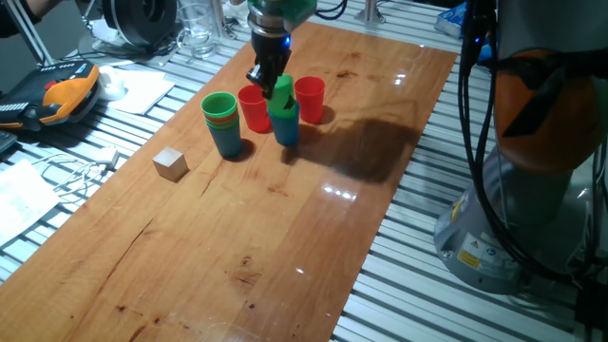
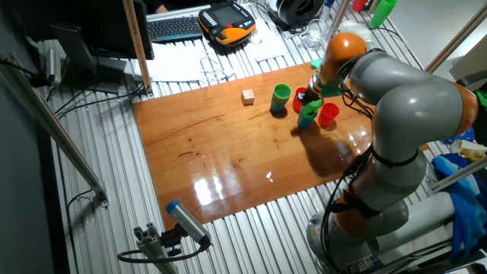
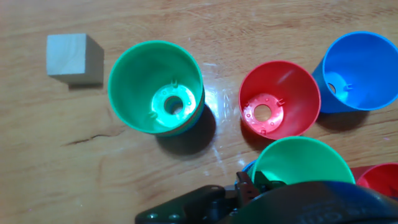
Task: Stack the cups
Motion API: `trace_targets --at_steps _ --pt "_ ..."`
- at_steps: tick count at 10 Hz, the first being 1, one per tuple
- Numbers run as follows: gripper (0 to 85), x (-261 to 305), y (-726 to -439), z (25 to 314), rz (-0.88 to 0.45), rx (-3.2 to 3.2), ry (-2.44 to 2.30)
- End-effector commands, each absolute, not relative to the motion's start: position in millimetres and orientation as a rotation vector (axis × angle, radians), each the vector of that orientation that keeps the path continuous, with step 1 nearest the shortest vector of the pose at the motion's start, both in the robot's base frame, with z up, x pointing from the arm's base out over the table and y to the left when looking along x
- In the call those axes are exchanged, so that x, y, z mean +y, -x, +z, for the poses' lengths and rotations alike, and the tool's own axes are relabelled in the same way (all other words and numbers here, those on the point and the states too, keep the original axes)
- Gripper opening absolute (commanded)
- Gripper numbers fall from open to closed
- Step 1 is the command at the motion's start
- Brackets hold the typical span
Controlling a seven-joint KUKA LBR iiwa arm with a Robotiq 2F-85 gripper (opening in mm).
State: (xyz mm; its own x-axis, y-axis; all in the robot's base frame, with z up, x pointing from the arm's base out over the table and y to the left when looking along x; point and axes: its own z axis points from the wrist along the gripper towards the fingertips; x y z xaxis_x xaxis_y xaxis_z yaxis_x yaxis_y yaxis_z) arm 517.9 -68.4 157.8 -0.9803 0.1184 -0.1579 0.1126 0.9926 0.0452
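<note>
So the arm [image 2: 403, 99] comes up from its base at the desk's edge, bends over at the big grey elbow and reaches down toward the far end of the desk [image 2: 221, 144]. The wrist points pretty much straight down. The tool [image 1: 274, 84] hangs low over the desk, its dark fingers [image 1: 261, 74] pointing down. In the hand view only a dark bit of the tool shows at the bottom edge. The jaws are nearly shut.
</note>
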Motion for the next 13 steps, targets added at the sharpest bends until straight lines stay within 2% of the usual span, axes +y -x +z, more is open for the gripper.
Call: trace_targets --at_steps 1,2,7,11,13 --pt "17.0 -68 -518 158 0.045 2.974 -0.182" --pt "34.0 -69 -518 158 0.023 2.975 -0.189" --pt "34.0 -59 -520 133 -0.016 2.989 -0.252" --pt "34.0 -67 -510 129 -0.096 3.003 -0.214" --pt "34.0 -69 -506 121 -0.095 2.998 -0.216"
